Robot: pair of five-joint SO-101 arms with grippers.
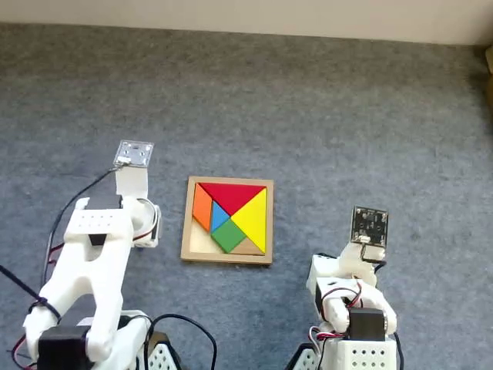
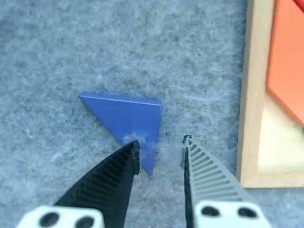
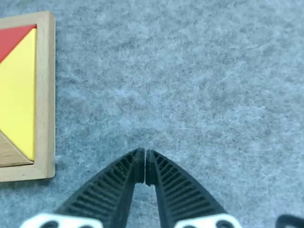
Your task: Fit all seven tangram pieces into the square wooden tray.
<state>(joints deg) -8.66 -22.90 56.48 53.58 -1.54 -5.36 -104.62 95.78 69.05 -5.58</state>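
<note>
The flat blue wooden triangle lay on the grey felt just beside the square wooden tray. The left gripper hung spread over one corner, and the right gripper was clenched on nothing. The triangle looked light, stiff and thin, best pinched across its edges. I could read no writing.

Blue tri, tan tray, grey mat
</note>
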